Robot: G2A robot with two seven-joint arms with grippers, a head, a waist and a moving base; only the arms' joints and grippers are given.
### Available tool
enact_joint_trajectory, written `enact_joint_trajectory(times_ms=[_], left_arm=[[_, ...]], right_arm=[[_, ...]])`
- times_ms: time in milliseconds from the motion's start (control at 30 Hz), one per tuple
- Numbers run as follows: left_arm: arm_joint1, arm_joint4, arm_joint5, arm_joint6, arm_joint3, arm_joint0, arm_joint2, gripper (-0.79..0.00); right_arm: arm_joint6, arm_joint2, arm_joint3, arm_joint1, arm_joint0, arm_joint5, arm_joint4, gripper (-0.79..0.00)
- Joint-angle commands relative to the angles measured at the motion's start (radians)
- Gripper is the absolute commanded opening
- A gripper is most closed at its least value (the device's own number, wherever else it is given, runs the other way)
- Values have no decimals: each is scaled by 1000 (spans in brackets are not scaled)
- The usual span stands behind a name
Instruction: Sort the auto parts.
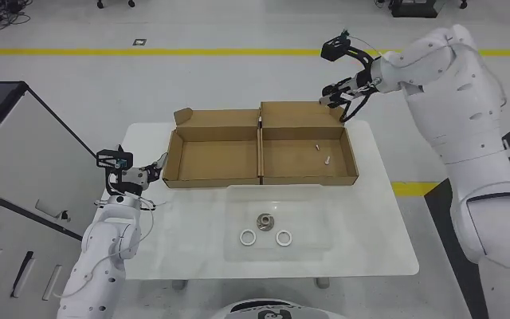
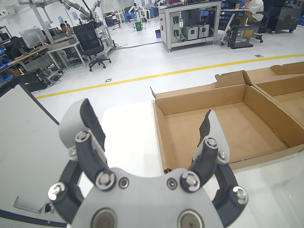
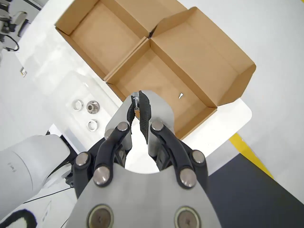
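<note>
While left hand (image 2: 147, 112) gapes wide, empty, right hand (image 3: 137, 102) pinches small silver threaded bolt (image 3: 135, 98).

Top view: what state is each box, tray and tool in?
Left box: open, empty.
Right box: open, two screws inside.
Tray: holds two rings and a hub.
Left tool: open, empty.
Right tool: shut on a third screw.
</note>
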State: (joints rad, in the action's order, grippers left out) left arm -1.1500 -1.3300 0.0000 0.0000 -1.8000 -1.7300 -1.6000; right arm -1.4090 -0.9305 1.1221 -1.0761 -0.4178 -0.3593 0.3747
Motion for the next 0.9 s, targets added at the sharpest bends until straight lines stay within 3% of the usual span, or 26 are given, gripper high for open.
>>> enact_joint_trajectory(times_ms=[0, 233, 700, 867], left_arm=[[0, 0, 0, 0, 0, 0, 0, 0], [0, 0, 0, 0, 0, 0, 0, 0], [0, 0, 0, 0, 0, 0, 0, 0], [0, 0, 0, 0, 0, 0, 0, 0]], right_arm=[[13, 29, -21, -6, 0, 1, 29, -785], [46, 91, -63, -23, -13, -1, 47, -785], [49, 88, -61, -23, -13, -7, 33, -785], [103, 178, -36, -44, -38, 174, 200, -785]])
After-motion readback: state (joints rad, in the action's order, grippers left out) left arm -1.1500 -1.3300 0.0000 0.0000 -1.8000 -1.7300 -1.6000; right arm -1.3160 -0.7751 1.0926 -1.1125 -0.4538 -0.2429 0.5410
